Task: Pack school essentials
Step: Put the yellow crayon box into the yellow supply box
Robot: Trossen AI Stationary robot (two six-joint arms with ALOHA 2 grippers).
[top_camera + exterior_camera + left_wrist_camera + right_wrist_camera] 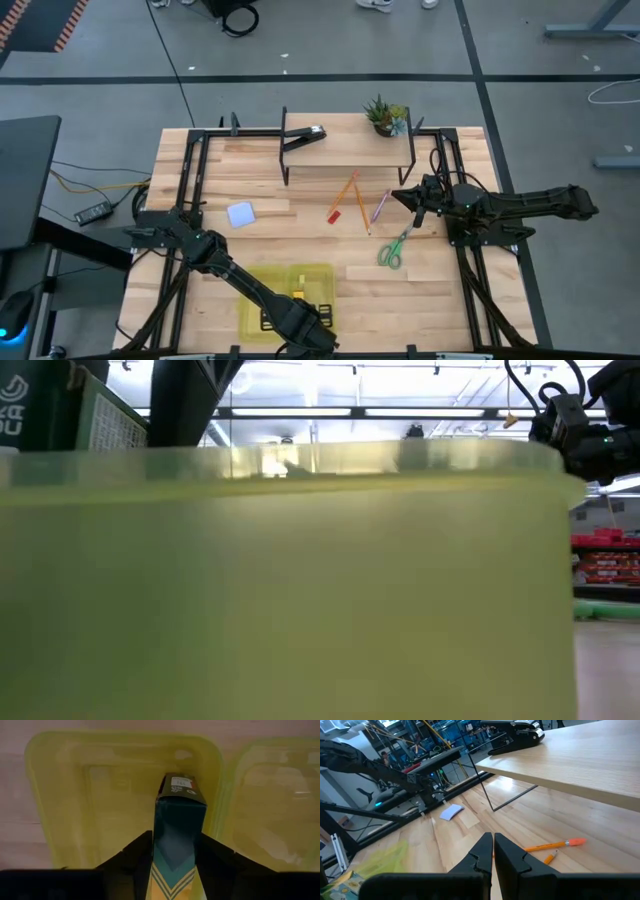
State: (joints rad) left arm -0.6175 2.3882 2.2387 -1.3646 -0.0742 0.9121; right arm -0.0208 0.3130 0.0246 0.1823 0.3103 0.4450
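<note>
Bench (330,250) fills mid-frame; the yellow-green bin (262,300) sits at lower centre. Left hand (177,865) is clamped on the crayon box (177,820) over that bin, its white label too small to read. Right hand (493,851), fingers together, hovers centre-right beside the purple pencil; green-handled scissors (392,250) lie below it.

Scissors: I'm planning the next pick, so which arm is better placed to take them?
Right. The right gripper hovers empty just above the green-handled scissors; the left gripper is shut on the crayon box over the yellow bin.
</note>
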